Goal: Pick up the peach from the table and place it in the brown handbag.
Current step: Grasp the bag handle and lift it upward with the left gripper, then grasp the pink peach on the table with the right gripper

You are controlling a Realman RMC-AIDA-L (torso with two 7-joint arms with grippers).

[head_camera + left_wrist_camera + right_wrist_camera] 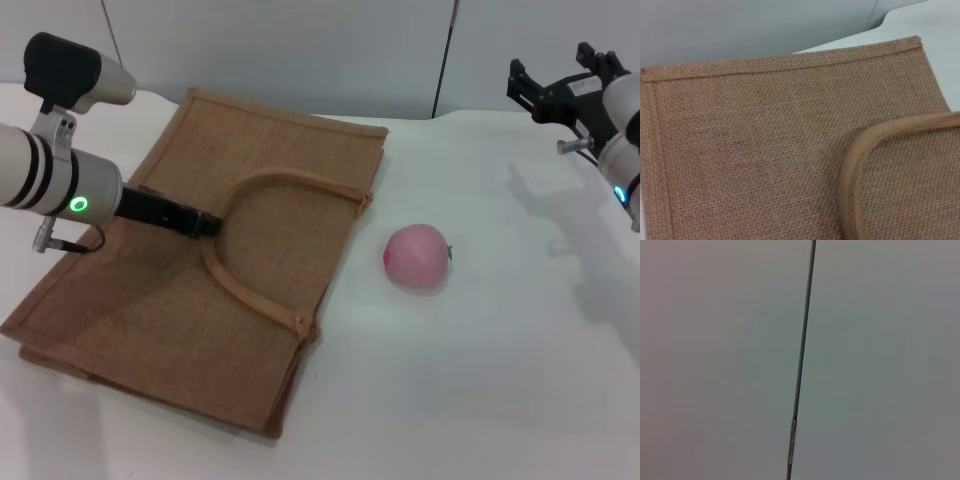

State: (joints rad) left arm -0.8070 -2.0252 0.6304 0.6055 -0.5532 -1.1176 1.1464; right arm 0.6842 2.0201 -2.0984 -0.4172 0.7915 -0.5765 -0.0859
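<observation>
Pink peach (418, 256) lies on the white table (480, 380), just beside the brown handbag (150, 300), well apart from the raised right gripper (545, 92), fingers spread. Left gripper (205, 224) is closed on the handbag's handle.

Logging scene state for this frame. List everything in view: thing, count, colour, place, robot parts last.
brown handbag: 1, tan-brown jute, lying flat on the left half of the table.
handle: 1 arched loop showing, lighter tan, lying on top of the bag.
peach: 1, pink, on the table just right of the bag, apart from it.
table: 1, white, under everything.
wall panels: grey, behind the table, with a dark vertical seam.
left gripper: 1, black, low over the bag at the handle loop.
right gripper: 1, black, raised at the far right, away from the peach.
</observation>
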